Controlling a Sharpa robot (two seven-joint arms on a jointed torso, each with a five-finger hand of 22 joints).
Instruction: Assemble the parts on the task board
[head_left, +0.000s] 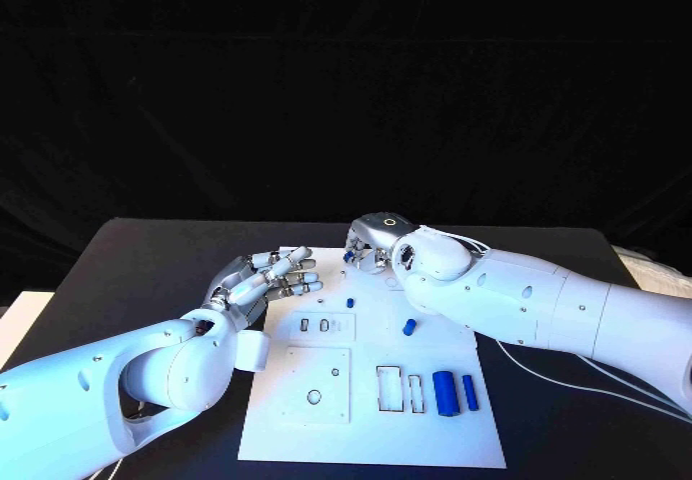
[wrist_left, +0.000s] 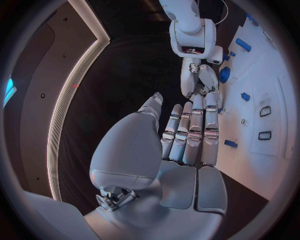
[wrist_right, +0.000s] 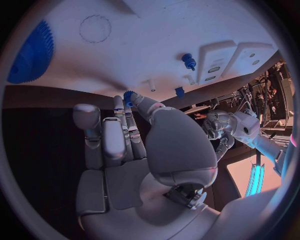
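The white task board (head_left: 289, 425) lies mid-table. My right hand (head_left: 378, 243) hovers at the board's far edge and pinches a small blue part (head_left: 351, 257) between thumb and finger; the right wrist view shows this part (wrist_right: 129, 95) at the fingertips above the board (wrist_right: 156, 30). My left hand (head_left: 268, 280) hangs over the board's far left corner, fingers stretched out and apart, holding nothing; in its own wrist view the left hand (wrist_left: 187, 135) points toward the right hand (wrist_left: 199, 80). A blue peg (head_left: 351, 301), a short blue piece (head_left: 410, 326) and two blue cylinders (head_left: 446, 392) lie on the board.
A blue toothed wheel (wrist_right: 31, 52) rests on the board in the right wrist view. Raised white blocks with slots (head_left: 325, 325) and a square plate with holes (head_left: 317, 385) sit on the board. Black table (head_left: 144, 260) surrounds it; a cable (head_left: 577, 385) trails at the right.
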